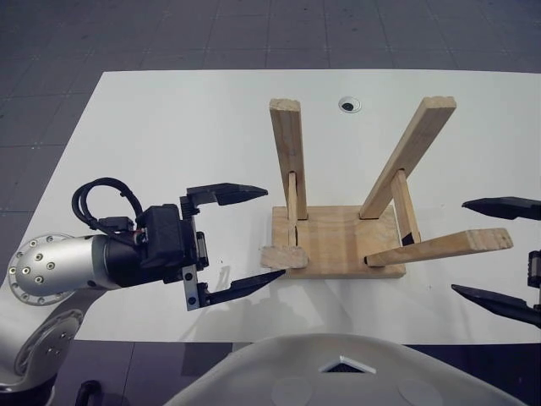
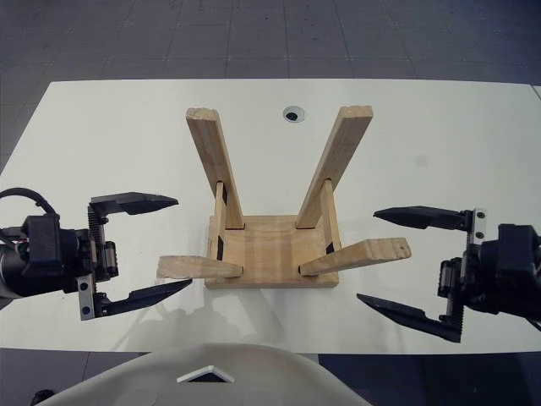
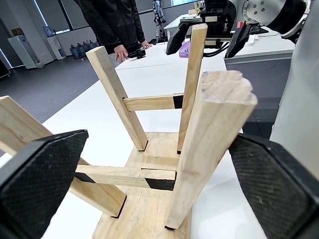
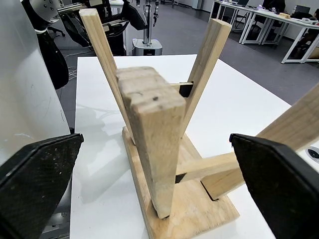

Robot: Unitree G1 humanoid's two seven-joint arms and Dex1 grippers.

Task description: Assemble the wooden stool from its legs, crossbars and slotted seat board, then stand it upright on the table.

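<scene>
The wooden stool stands upside down, its seat board (image 2: 262, 254) flat on the white table (image 2: 101, 135) and its legs pointing up and splayed outward. Two crossbars (image 2: 220, 216) (image 2: 330, 220) join the legs in pairs. My left gripper (image 2: 182, 243) is open at the stool's left side, with the end of the near left leg (image 2: 199, 267) between its fingers; no touch shows. My right gripper (image 2: 368, 255) is open on the right, its fingers either side of the near right leg's (image 2: 355, 255) end. The wrist views show each leg (image 3: 209, 149) (image 4: 149, 134) between the black pads (image 3: 40, 184) (image 4: 40, 184).
A small round hole (image 2: 293, 113) sits in the table behind the stool. The table's near edge runs closer to me than both grippers. Bare table surface lies to the far left and far right of the stool.
</scene>
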